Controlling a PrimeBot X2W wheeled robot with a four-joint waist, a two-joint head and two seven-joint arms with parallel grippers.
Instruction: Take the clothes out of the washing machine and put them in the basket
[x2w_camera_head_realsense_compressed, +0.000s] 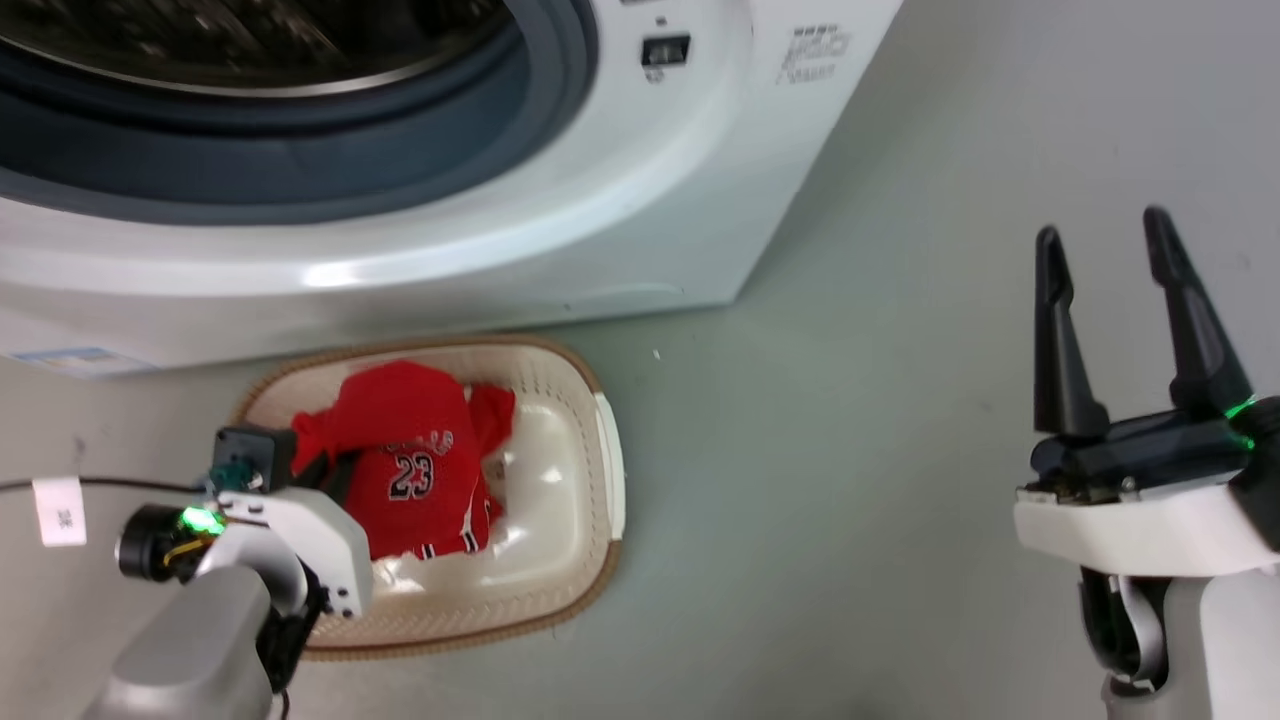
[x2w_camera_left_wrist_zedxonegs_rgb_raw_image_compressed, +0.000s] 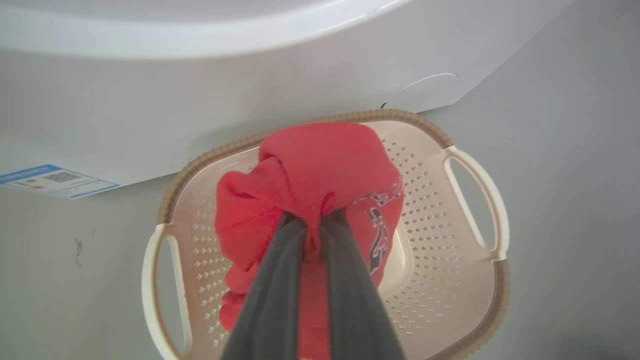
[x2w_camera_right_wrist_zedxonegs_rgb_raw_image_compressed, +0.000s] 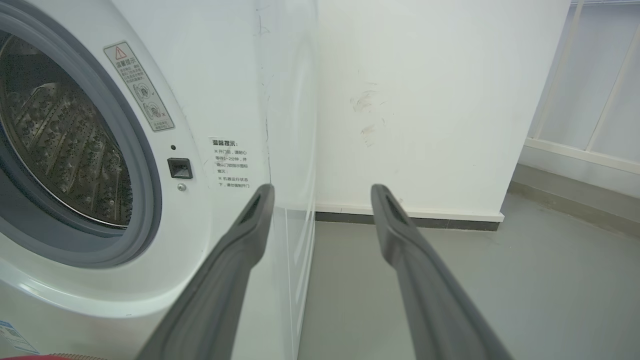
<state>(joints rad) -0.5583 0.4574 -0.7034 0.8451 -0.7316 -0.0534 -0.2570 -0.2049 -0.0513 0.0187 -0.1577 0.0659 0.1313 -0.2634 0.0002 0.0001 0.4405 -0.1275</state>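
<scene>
A red jersey (x2w_camera_head_realsense_compressed: 410, 465) marked "23", one of the clothes, hangs bunched over the cream basket (x2w_camera_head_realsense_compressed: 560, 400), and its lower end reaches down inside. My left gripper (x2w_camera_left_wrist_zedxonegs_rgb_raw_image_compressed: 312, 217) is shut on a fold of this jersey (x2w_camera_left_wrist_zedxonegs_rgb_raw_image_compressed: 325, 160), just above the basket (x2w_camera_left_wrist_zedxonegs_rgb_raw_image_compressed: 440, 235). The basket stands on the floor against the front of the white washing machine (x2w_camera_head_realsense_compressed: 560, 230). My right gripper (x2w_camera_head_realsense_compressed: 1100, 250) is open and holds nothing, out to the right above bare floor. In the right wrist view that gripper (x2w_camera_right_wrist_zedxonegs_rgb_raw_image_compressed: 322, 192) points past the washing machine (x2w_camera_right_wrist_zedxonegs_rgb_raw_image_compressed: 220, 90); its steel drum (x2w_camera_right_wrist_zedxonegs_rgb_raw_image_compressed: 60, 135) shows no cloth.
A white wall (x2w_camera_right_wrist_zedxonegs_rgb_raw_image_compressed: 415, 100) with a dark skirting stands behind the machine's right side. Grey floor (x2w_camera_head_realsense_compressed: 850, 450) spreads right of the basket. A blue label (x2w_camera_left_wrist_zedxonegs_rgb_raw_image_compressed: 55, 180) sits low on the machine's front. A cable with a white tag (x2w_camera_head_realsense_compressed: 58, 510) runs by my left arm.
</scene>
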